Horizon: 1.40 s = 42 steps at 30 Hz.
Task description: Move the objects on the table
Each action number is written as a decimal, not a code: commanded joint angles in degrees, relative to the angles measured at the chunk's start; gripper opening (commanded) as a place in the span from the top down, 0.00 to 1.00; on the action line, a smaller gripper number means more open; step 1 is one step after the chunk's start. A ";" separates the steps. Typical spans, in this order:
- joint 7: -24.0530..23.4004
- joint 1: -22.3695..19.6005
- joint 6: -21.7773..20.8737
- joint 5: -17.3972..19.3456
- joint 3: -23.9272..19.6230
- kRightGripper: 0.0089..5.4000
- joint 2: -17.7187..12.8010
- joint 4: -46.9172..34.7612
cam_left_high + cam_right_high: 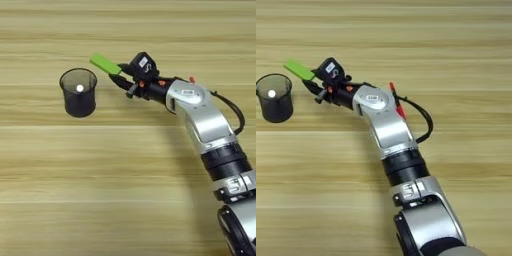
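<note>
Reaches in from the lower right across the light-wood worktop [125, 190]: the right arm [202, 117], silver forearm angled up and to the left toward the black mesh cup [78, 92]. Ends in the right gripper [118, 71], its two black fingers [120, 80] clamped on the right-hand end of the bright green rectangular block [105, 63]. Sticks out from the grip up and to the left, that block, tilted and pointing toward the cup, apparently held clear of the wood, though the gap under it cannot be told for certain. Lies just right of the cup's rim and slightly beyond it, near but not touching.

Stands upright left of the gripper, the mesh cup, open mouth up, dark and see-through, with a small pale round spot showing inside [79, 88]; cannot tell what that spot is.

Shows in the right eye view only in full: a slim red-and-black pen [397, 102], lying on the worktop well right of the cup, just behind the silver forearm and partly hidden by it, slanting from upper left to lower right. Peeks out in the left eye view as only a small red tip above the forearm. Curves along the same side of the arm, a thin black cable [423, 117], looping out to the right of the pen.
</note>
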 commanded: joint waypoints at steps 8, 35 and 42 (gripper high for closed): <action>0.85 -8.23 0.05 -2.30 2.89 0.74 -1.12 -2.20; 2.03 -12.76 -3.97 -5.73 6.00 0.74 -0.37 7.03; 1.98 -12.49 -4.22 -5.82 5.94 0.65 -0.36 7.17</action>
